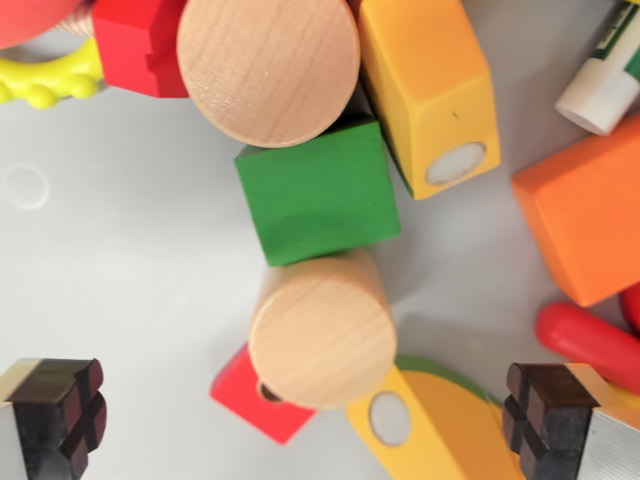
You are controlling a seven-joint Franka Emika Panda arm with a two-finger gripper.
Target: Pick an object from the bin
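Looking straight down into the bin (120, 260), pale grey smooth plastic floor, toys piled across the far side and the right

Gripper (300, 415) hangs with its fingers wide apart, nothing between them but toys lying on the floor; dark ribbed pads (60, 405) show at the near left and near right corners

Right between the fingers stands a wood cylinder (322, 328), pale unpainted beech, fine grain on its round flat top, smooth curved side. It leans onto a red block (255, 400) poking out at its near left, glossy paint, sharp corner

Just beyond it, touching, a green cube (318, 192), matte painted wood, edges slightly rounded, sitting skewed

Farther still a bigger wood disc (268, 68), same bare grain, overlaps the cube's far edge. To its left another red piece (140, 42), and a bumpy yellow-green plastic ring (50, 78)

Right of the cube, a yellow block (428, 85), long, painted, with a grey round inset on its end face. A second yellow piece (430, 430) with the same grey dot lies near, right of the cylinder, a green edge behind it

Far right: a white marker (605, 80), an orange block (585, 215), a glossy red rounded bar (590, 345)
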